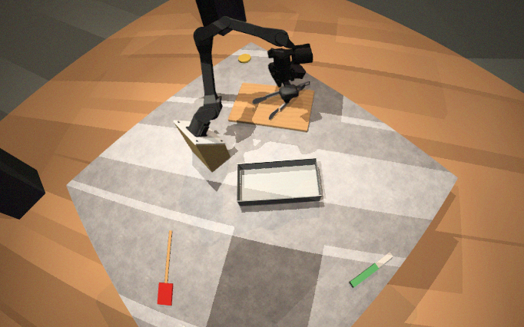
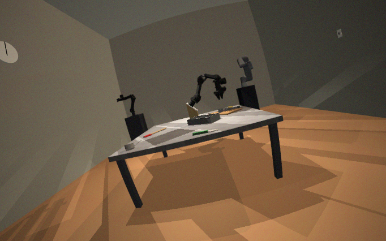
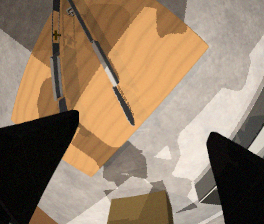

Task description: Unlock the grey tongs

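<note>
Top view: main risk, by judgement, is the black two-fingered claw (image 1: 286, 84) (image 2: 219, 96) (image 3: 145, 128) clipping an arm of the grey metal tongs (image 1: 281, 106) (image 3: 99, 56) if it swings sideways before rising fully, dragging them off the rectangular wooden board (image 1: 266, 115) (image 2: 231, 111) (image 3: 158, 65). A nudge could also fold the spread arms. Tongs lie splayed on the board, below the claw, which is released, fingers wide, grasping nothing.
</note>
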{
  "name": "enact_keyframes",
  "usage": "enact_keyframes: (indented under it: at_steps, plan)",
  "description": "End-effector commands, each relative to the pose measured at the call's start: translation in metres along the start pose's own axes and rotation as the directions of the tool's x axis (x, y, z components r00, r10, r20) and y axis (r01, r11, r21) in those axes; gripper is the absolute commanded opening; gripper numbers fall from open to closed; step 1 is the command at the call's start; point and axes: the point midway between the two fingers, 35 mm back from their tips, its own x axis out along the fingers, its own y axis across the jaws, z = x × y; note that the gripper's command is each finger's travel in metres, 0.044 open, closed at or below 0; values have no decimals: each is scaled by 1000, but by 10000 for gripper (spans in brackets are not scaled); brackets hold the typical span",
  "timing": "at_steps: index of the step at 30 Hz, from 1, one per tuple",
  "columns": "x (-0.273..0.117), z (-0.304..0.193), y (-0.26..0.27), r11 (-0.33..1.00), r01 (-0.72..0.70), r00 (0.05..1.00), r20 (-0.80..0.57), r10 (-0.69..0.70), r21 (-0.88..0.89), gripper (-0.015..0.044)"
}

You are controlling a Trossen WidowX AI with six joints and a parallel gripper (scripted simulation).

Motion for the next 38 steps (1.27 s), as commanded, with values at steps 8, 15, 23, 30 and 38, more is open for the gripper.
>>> enact_keyframes:
  at_steps: [8,15,23,30,38]
  plan:
    - [-29,3,6,1000,6,1000,17,-6,-7,440]
    - [-29,3,6,1000,6,1000,17,-6,-7,440]
    - [-29,3,6,1000,6,1000,17,-6,-7,440]
    - [-29,3,6,1000,6,1000,17,-6,-7,440]
    - [-29,3,6,1000,6,1000,17,-6,-7,440]
